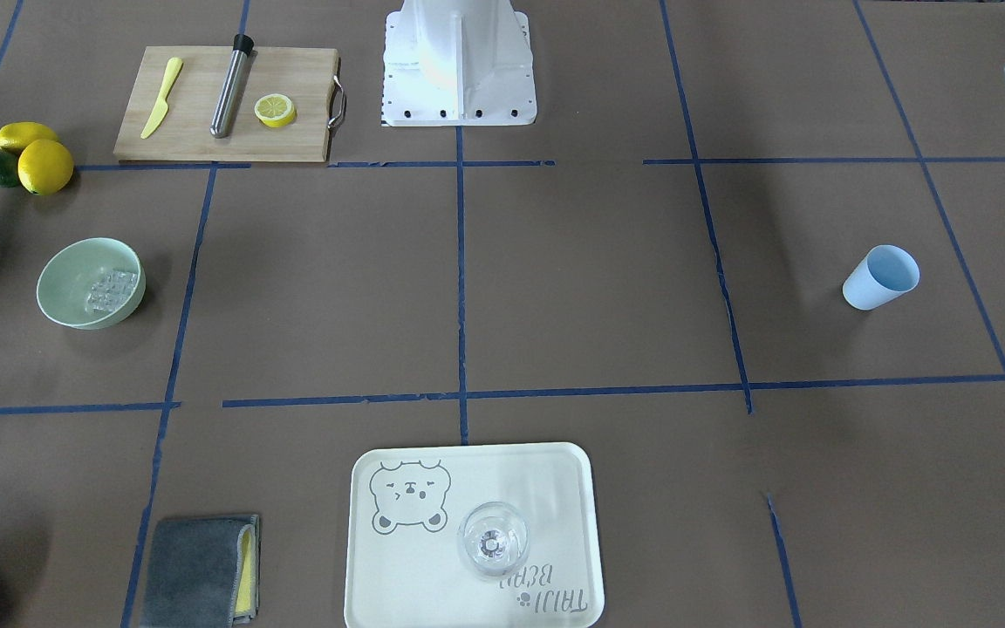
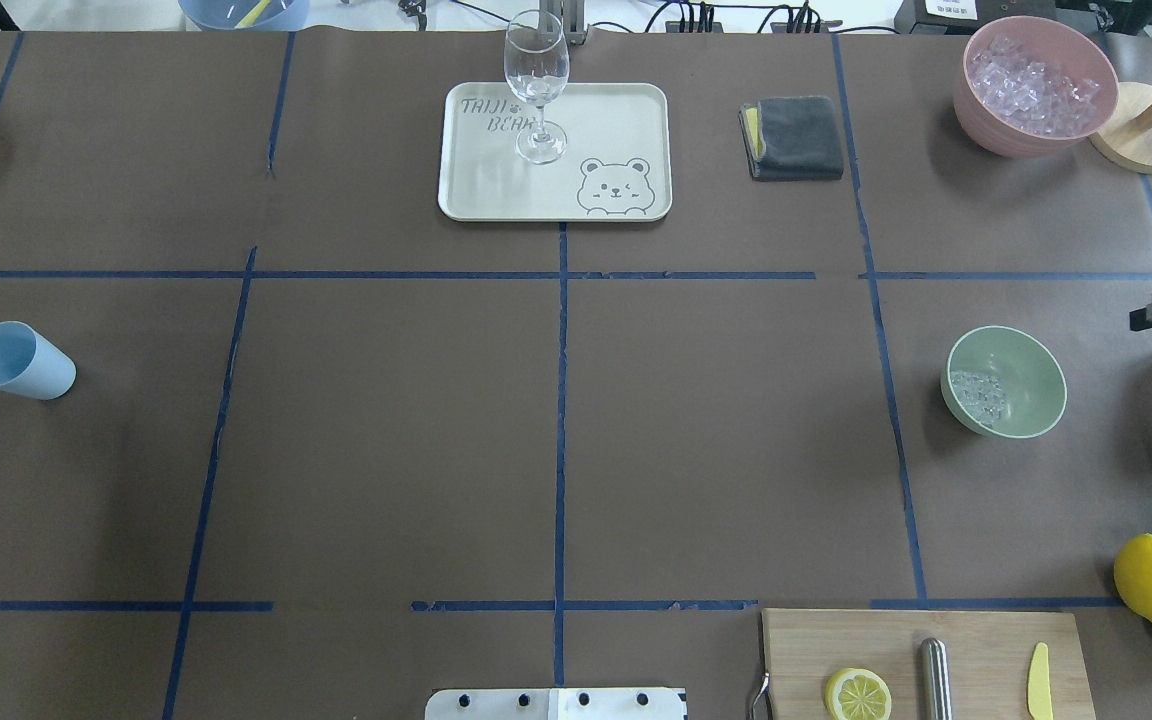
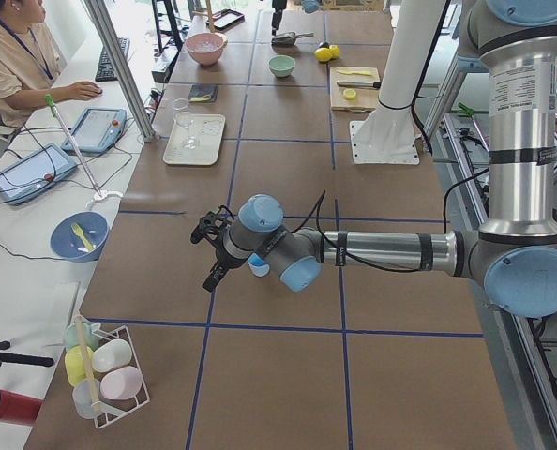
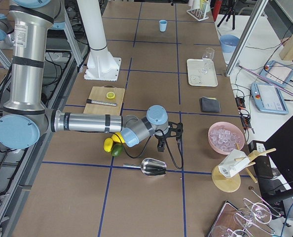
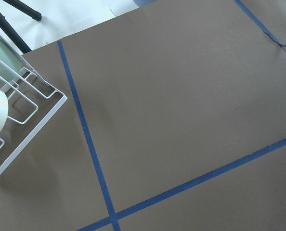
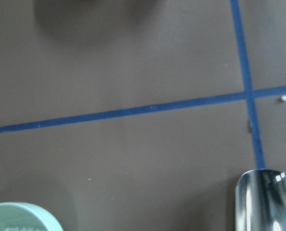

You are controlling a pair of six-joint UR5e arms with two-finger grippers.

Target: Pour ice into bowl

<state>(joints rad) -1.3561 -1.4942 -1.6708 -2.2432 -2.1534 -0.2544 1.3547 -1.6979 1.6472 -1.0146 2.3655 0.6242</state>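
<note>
Right gripper (image 4: 169, 138) is hanging low over the table (image 2: 556, 450) close to the bowl (image 2: 1033, 372), seemingly carrying nothing. It is running off the frame edge in the top and front views, but its fingers are spread wide. Left gripper (image 3: 209, 255) is hovering near the cup (image 2: 18, 361), and its fingers are spread wide too. Ice (image 2: 979, 396) is lying in the bowl as a small heap against one side of the inner wall, so the pour is looking done. Those cubes are clear, glassy and hard, and I am judging them light, loose and slippery, likely to skitter if pinched. Carrying them in the polished metal scoop (image 4: 154, 167), taken by its thin handle, is looking the safer grip. That scoop is lying on its side on the brown paper beside the right gripper. More ice is filling the pink container (image 2: 1011, 138). Round, smooth and pale green, the bowl is looking rigid but light, liable to slide if nudged.
</note>
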